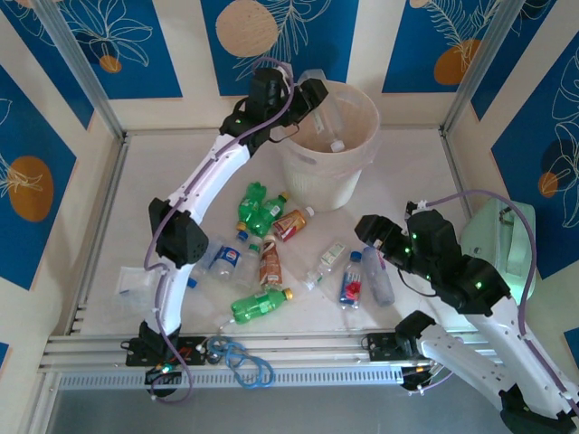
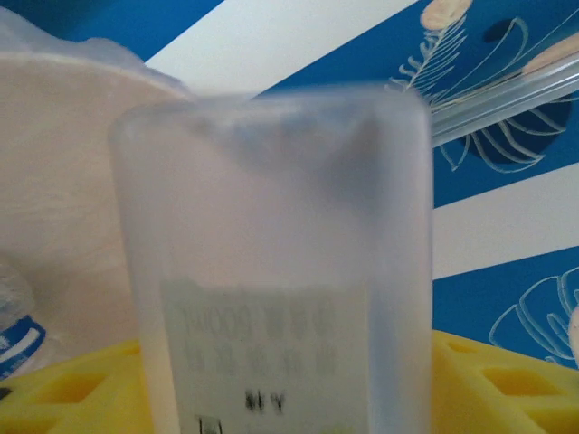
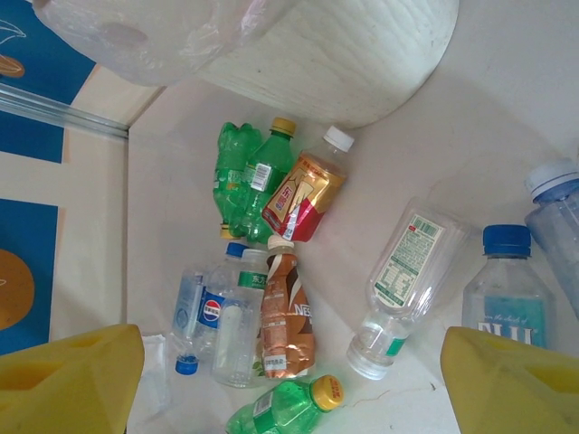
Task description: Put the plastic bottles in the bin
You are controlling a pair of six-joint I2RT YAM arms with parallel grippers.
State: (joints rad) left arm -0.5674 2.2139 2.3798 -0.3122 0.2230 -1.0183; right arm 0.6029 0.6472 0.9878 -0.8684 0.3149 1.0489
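Left arm stretched long toward 12 o'clock, left gripper (image 1: pixel 310 93) up at the 9 o'clock rim of the bin (image 1: pixel 362 104). Frosted clear bottle (image 2: pixel 271 262) sits between its yellow fingers (image 2: pixel 63 389), over the bin mouth; cannot tell whether the jaws grip it. Right arm folded at 4 o'clock; right gripper (image 3: pixel 291 375) jaws spread wide, nothing between them, above loose bottles (image 1: pixel 262 226) lying mid-table, 6 o'clock of the bin.

Blue leaf-patterned walls (image 1: pixel 90 45), pale table (image 1: pixel 416 181)
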